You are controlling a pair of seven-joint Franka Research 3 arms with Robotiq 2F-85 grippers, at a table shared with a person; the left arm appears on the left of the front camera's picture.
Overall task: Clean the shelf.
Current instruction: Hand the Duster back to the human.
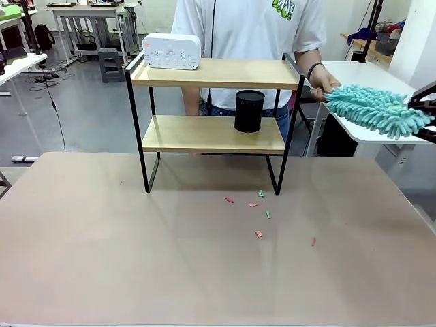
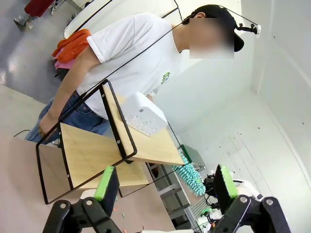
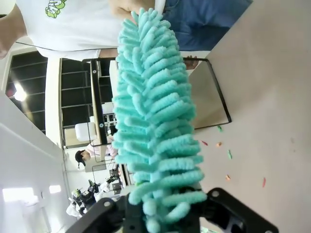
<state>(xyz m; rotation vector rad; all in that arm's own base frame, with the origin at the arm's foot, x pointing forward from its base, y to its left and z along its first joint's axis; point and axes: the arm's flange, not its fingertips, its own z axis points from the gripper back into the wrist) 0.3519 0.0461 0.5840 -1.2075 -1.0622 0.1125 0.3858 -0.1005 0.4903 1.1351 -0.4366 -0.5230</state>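
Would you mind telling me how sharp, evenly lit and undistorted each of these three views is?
Front view: sharp, evenly lit, soft sheen on the brown tabletop. Left wrist view: strongly tilted, the shelf skewed by the wide lens. Right wrist view: the teal duster looms close, bright ceiling lights glaring at left.

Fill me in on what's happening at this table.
A person's hand holds one end of a fluffy teal duster at the table's right side, while the other end sits between the right gripper's fingers; whether they are clamped on it is not clear. The left gripper hangs open, holding nothing. The small two-tier shelf stands on the brown table with a white device on top and a black cup below. Small coloured scraps lie in front of it.
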